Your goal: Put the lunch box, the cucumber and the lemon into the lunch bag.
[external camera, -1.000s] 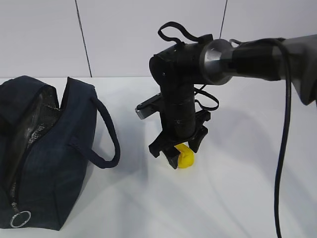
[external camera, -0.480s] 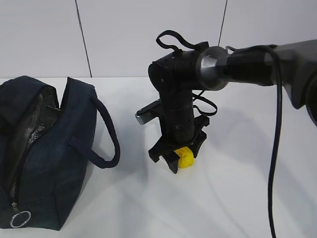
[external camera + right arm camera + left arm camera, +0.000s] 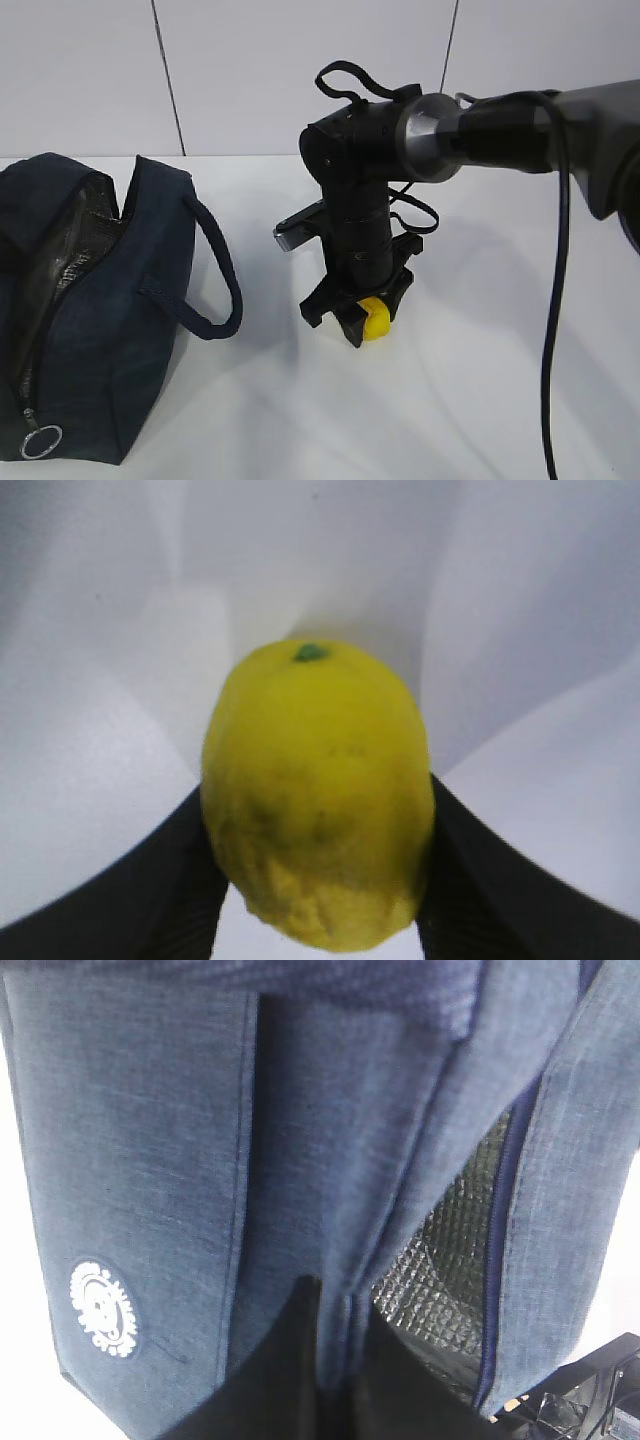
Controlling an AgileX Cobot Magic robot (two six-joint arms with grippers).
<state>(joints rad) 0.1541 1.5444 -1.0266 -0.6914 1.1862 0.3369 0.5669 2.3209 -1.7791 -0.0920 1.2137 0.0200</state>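
Note:
The yellow lemon [image 3: 377, 319] sits low over the white table, between the fingers of my right gripper [image 3: 366, 312], which points down and is shut on it. In the right wrist view the lemon [image 3: 318, 790] fills the gap of the gripper [image 3: 318, 880], and both black fingers press on its sides. The navy lunch bag [image 3: 90, 320] stands at the left with its top unzipped and its silver lining [image 3: 70, 250] showing. My left gripper [image 3: 345, 1345] is shut on a fold of the bag's fabric [image 3: 330, 1160] beside the opening. The lunch box and the cucumber are out of view.
A loop handle [image 3: 215, 270] of the bag hangs toward the lemon. The zipper's ring pull [image 3: 42, 441] hangs at the bag's near end. The bag's white round logo [image 3: 103, 1308] shows in the left wrist view. The white table [image 3: 480, 400] lies bare in front and to the right.
My right gripper's fingers have closed in on the lemon, which now looks rounder between them. The bag has not moved.

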